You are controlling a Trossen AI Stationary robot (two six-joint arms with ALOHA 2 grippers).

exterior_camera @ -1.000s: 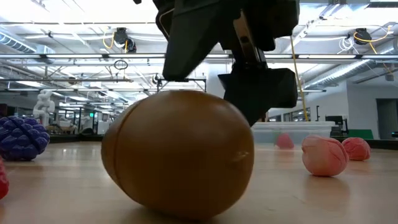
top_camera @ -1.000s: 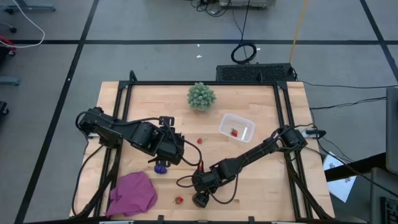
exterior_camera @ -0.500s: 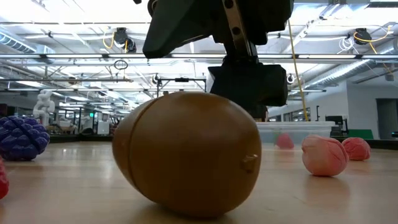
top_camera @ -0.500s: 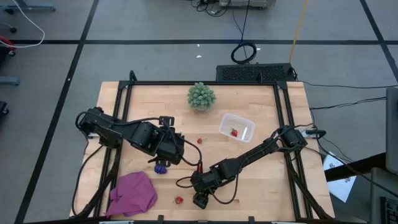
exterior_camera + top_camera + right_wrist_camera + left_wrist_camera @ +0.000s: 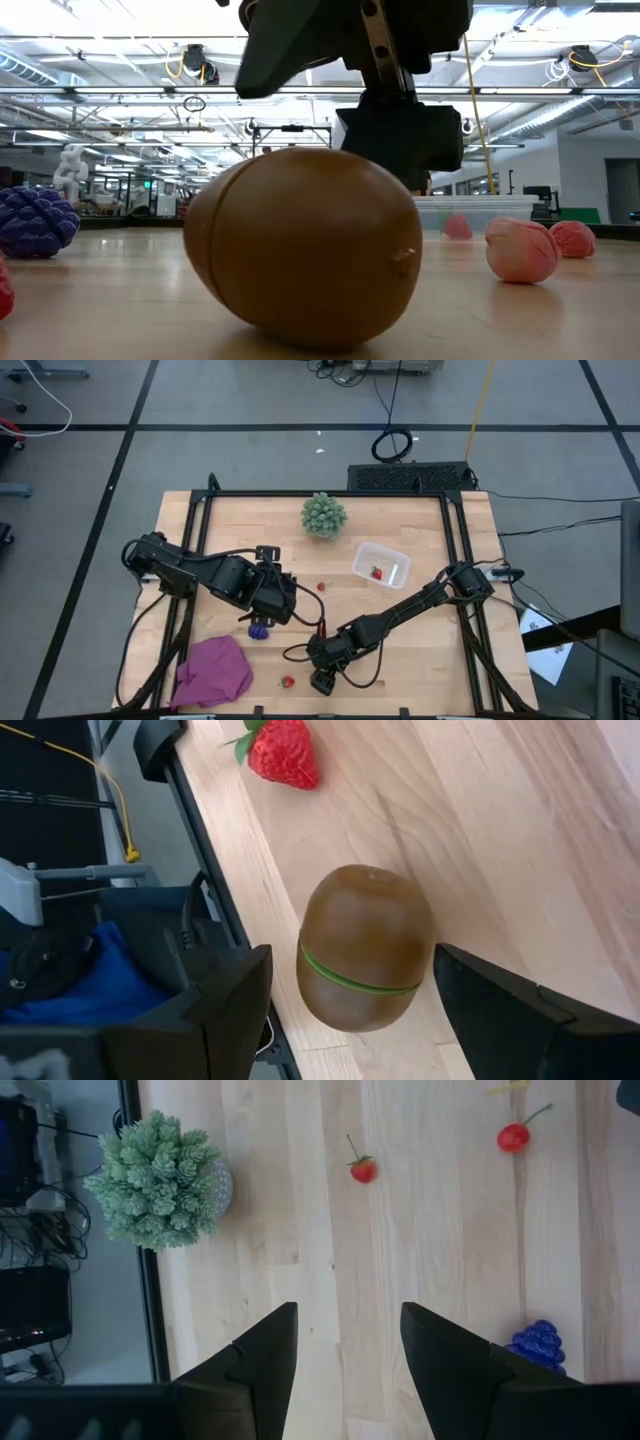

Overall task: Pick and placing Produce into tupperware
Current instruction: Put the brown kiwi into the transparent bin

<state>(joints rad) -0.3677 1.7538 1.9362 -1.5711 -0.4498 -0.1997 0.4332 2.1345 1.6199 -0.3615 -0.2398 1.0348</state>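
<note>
We see a pale wooden table [image 5: 400, 630] with a black frame on a grey floor crossed by dark tape lines, cables trailing beyond its far edge; across the table top, the low view opens onto a bright hall with white beams and ceiling lamps. The kiwi [image 5: 365, 946], a brown oval with a thin green seam around its middle, lies on the wood near the table's front edge. In the low view its long axis runs roughly level, tilted a little, with the small stem nub toward that view's right. The right gripper [image 5: 350, 1010] hangs just over the kiwi, its jaws open with one finger on either side; we cannot tell whether they touch it. A strawberry [image 5: 283, 750] lies close by on the wood. The tupperware [image 5: 381, 563] sits well apart toward the table's far right, with a red piece inside. The left gripper [image 5: 345, 1345] waits above bare wood left of centre, its jaws parted and empty, near the purple grape cluster [image 5: 260, 628]. A green spiky ball [image 5: 324, 515] stands near the far edge, and a magenta cloth [image 5: 213, 670] lies at the front left.
</note>
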